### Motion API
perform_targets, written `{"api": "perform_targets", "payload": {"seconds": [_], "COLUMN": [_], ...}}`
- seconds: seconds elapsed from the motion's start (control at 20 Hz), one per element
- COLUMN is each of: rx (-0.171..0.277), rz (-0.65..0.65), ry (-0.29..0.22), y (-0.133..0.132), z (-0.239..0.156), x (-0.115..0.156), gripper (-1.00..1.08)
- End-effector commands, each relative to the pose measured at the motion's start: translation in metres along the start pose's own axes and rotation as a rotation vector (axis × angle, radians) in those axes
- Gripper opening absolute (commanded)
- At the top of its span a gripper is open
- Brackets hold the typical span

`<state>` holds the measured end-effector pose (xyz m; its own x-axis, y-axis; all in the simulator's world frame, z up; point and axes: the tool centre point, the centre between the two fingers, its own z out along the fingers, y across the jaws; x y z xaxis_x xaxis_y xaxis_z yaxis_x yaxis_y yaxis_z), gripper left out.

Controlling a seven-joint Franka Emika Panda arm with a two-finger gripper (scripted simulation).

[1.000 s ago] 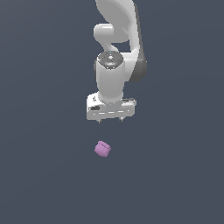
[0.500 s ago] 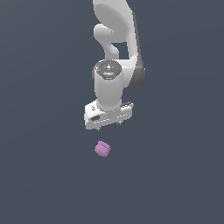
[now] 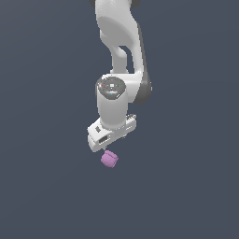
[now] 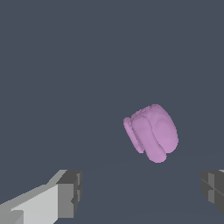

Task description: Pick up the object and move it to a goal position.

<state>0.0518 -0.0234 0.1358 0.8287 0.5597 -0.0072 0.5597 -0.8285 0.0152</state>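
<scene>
The object (image 3: 109, 159) is a small pink-purple lumpy block lying on the dark grey floor. My white gripper (image 3: 112, 141) hangs just above it, pointing down, with its hand nearly touching the block's top in the exterior view. In the wrist view the object (image 4: 152, 132) lies between and beyond the two fingers, nearer the right one. The gripper (image 4: 140, 197) is open and empty, with the jaws set wide apart. Neither finger (image 4: 65, 199) shows fully; each is cut by the picture's edge.
A plain dark grey floor (image 3: 186, 186) lies all around the block. The white arm (image 3: 119, 42) rises straight up behind the gripper.
The gripper has come down toward the block and turned a little at the wrist. The block has not moved.
</scene>
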Motion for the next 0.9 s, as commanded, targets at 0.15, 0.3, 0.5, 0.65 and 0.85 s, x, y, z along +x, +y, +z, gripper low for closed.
{"api": "perform_targets", "payload": {"seconds": [0.15,0.3,0.5,0.65,0.85], "rx": [0.003,0.005,0.008,0.010,0.012], "rz": [-0.144,-0.221,-0.315,-0.371,-0.427], "ry": [0.000,0.002,0.004,0.006,0.008], "y": [0.012,0.019,0.027,0.032,0.038], "z": [0.013,0.020,0.029,0.034,0.040], "x": [0.007,0.010,0.014,0.016,0.018], "gripper": [1.00,1.00,1.00,1.00,1.00]}}
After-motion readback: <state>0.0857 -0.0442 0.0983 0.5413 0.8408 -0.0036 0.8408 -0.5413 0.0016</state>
